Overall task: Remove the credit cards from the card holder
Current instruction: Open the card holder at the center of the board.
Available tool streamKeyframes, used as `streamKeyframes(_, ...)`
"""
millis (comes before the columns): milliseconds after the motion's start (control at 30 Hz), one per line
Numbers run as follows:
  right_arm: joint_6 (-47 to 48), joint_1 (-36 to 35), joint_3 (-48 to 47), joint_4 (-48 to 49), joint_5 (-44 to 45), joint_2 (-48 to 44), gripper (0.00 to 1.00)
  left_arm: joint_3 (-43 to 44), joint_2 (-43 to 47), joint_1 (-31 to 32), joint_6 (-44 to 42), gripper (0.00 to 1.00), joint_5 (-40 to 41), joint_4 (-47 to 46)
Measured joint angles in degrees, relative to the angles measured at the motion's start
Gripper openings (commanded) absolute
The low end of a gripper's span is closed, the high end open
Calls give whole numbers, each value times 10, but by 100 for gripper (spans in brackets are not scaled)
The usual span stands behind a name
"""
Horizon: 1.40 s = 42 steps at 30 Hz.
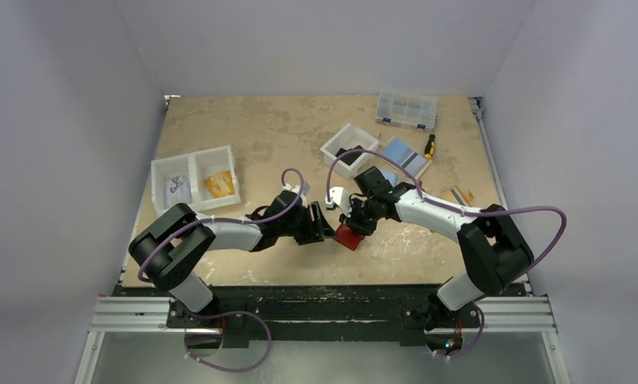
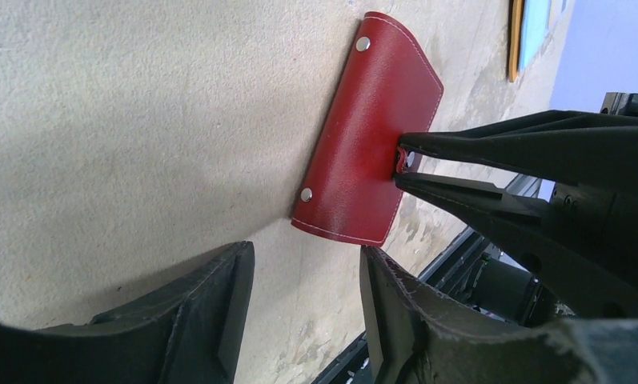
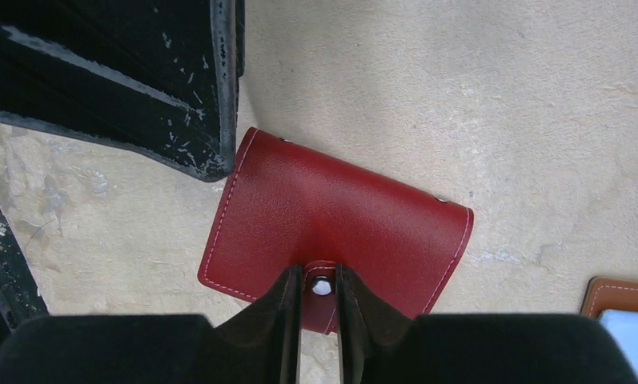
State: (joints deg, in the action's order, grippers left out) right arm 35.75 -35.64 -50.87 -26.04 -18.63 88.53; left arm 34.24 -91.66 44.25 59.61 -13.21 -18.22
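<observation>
Near the centre of the top view the closed card holder [image 1: 348, 237] rests on the table [image 1: 259, 136], its strap tab [image 2: 399, 160] pinched by the right hand [image 3: 321, 276], the left hand [image 2: 307, 252] just beside it, fingers apart.

Plain pale lilac-grey walls [image 1: 315, 40] enclose a scuffed tan tabletop [image 1: 283, 136] under even, soft light.

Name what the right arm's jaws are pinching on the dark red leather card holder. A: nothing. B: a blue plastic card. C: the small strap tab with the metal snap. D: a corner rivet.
C: the right wrist view shows the right arm's jaws closed on either side of the small strap tab at the edge of the dark red leather card holder.
</observation>
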Motion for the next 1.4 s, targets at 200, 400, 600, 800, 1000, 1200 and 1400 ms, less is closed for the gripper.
streamKeyframes(200,5,0,2,-2,1,-14,2,0,-13,0,10,60,-15,-26)
streamKeyframes(400,9,9,2,-12,-35,-28,0,-2,-19,0,15,61,-29,-47)
streamKeyframes(600,18,38,-3,-41,-97,-28,0,-18,-19,-1,28,63,-39,-75)
streamKeyframes(800,38,51,-7,-63,-150,-52,0,-48,-19,-4,49,66,-56,-134)
streamKeyframes(1000,55,54,-7,-74,-183,-83,0,-77,-31,-6,87,66,-88,-233)
streamKeyframes(1200,59,54,-7,-78,-196,-83,0,-77,-56,-6,122,57,-119,-317)
streamKeyframes(1400,60,59,-7,-87,-203,-83,0,-78,-74,-7,149,0,-134,-360)
